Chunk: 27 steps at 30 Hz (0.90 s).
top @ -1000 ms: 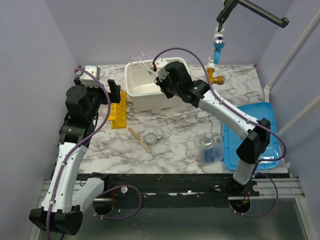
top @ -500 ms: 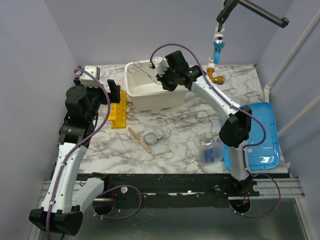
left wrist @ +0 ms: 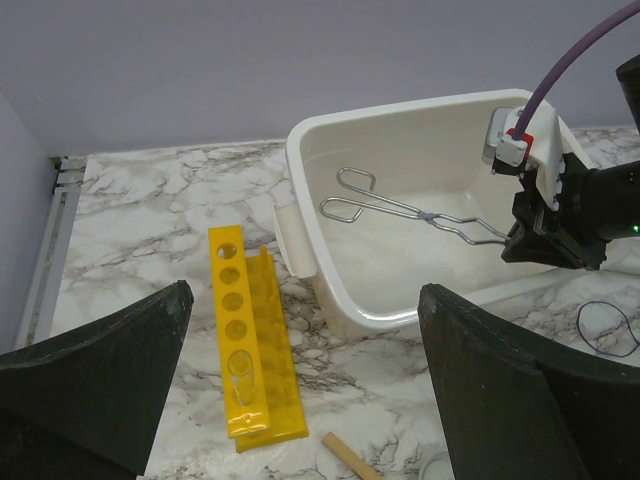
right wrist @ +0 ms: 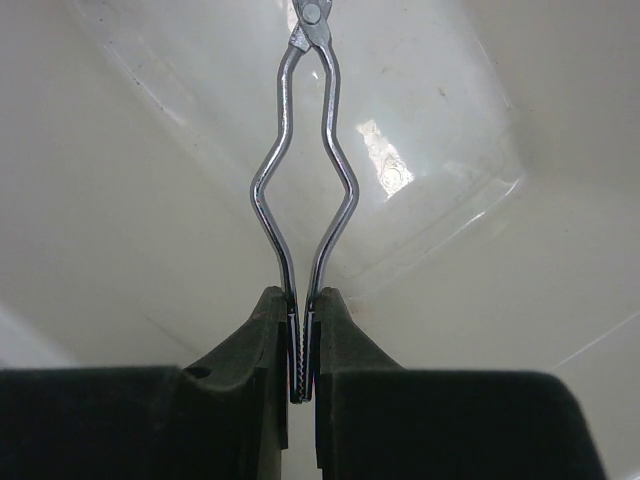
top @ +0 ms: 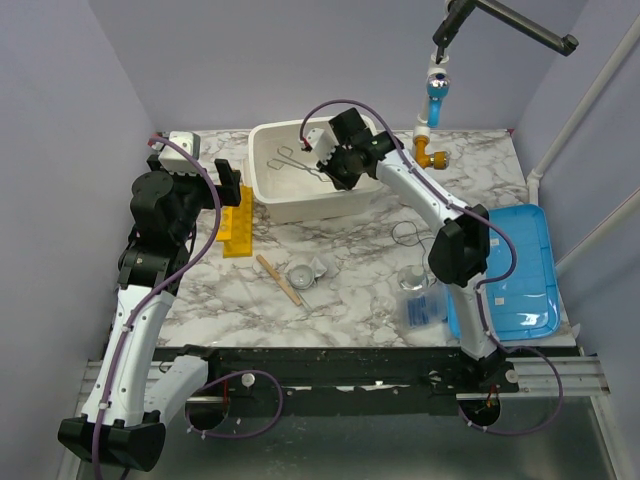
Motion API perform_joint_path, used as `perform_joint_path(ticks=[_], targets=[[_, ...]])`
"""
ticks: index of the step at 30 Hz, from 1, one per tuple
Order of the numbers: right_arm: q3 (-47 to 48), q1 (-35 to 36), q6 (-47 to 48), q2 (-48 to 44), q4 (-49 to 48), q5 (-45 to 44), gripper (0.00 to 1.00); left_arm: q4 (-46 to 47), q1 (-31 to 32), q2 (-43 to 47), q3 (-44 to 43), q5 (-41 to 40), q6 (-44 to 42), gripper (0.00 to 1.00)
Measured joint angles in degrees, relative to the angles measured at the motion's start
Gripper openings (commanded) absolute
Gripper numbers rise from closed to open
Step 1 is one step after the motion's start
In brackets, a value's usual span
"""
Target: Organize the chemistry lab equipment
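Marble tabletop, upper centre of top view: silver tongs (top: 297, 160) inside white tub (top: 300, 207), their tips clenched by right gripper (right wrist: 303, 300). Risk: if released while tilted, tongs may bounce vs. tub wall. Left gripper (top: 230, 178), upper left, gapes wide, holds nothing.

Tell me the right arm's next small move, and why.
Probably open the right gripper to release the tongs. Its jaws pinch their tips, and the tongs hang inside the white tub, handles low toward its floor, so the drop looks short.
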<state>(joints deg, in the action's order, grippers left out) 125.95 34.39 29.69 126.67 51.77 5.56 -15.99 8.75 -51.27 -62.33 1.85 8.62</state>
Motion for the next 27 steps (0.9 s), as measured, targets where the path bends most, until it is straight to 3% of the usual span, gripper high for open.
perform_joint_path(ticks=[2, 14, 23, 27], targets=[[0.17, -0.11, 0.35, 0.59, -0.13, -0.35, 0.04, 0.0, 0.0, 0.0, 0.0, 0.0, 0.0, 0.98], [0.17, -0.33, -0.9, 1.51, -7.74, -2.58, 0.45, -0.07, 0.0, -0.2, 0.0, 0.09, 0.83, 0.98], [-0.02, -0.33, -2.23, 1.51, -10.54, -3.45, 0.62, -0.11, 0.0, -0.24, 0.0, 0.09, 1.11, 0.98], [-0.33, -0.33, -3.37, 1.22, -11.65, -3.52, 0.65, -0.11, 0.0, -0.24, 0.0, 0.09, 1.25, 0.99]])
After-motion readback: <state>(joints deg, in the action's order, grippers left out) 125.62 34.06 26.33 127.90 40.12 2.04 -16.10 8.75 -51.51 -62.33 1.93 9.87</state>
